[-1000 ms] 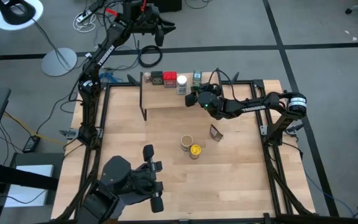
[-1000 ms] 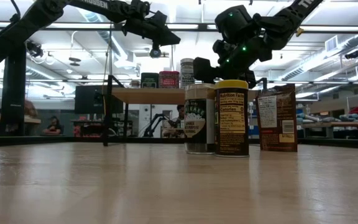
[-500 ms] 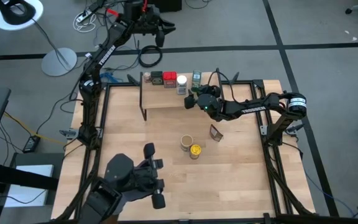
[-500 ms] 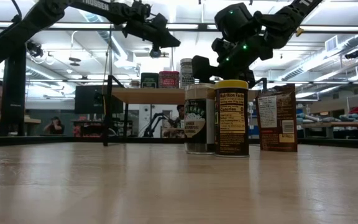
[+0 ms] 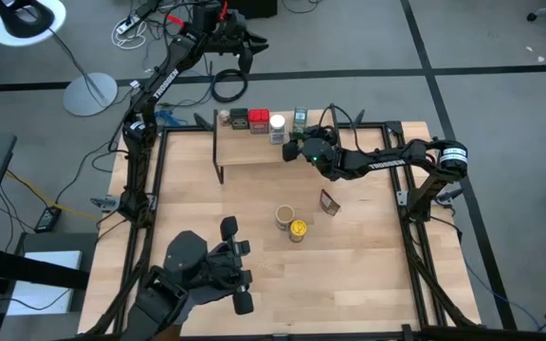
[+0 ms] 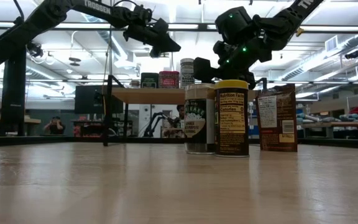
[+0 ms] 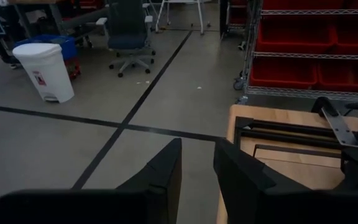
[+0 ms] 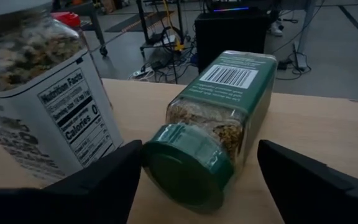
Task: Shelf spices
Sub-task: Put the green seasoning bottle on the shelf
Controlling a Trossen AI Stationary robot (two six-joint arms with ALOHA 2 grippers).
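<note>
The shelf (image 5: 249,153) stands at the table's far side. On its board stand a small tan-capped jar (image 5: 224,118), a dark tin (image 5: 240,117), a red tin (image 5: 259,118) and a white-lidded jar (image 5: 277,124). The green jar (image 8: 222,106) lies on its side on the board, lid toward my right gripper (image 8: 199,149). That gripper is open, level with the board (image 5: 295,149), one finger on each side of the lid end. My left gripper (image 5: 243,43) hangs high beyond the far edge, open a little and empty. My right gripper's fingers stand on either side of the green jar's lid (image 8: 182,174), coming level from the table's right. One finger (image 8: 104,180) lies close against the lid's rim; whether it touches cannot be told. The jar rests on its side on the shelf board.
On the table stand a yellow-lidded jar (image 5: 298,229), a dark jar (image 5: 283,217) beside it and a brown pouch (image 5: 329,201). A dark device (image 5: 207,279) sits at the near left. The white-lidded jar (image 8: 36,106) stands right beside the green one.
My left gripper has tipped a little downward beyond the table's far edge. The dark device at the near left has shifted slightly. My right gripper stays at the green jar, which has not moved.
</note>
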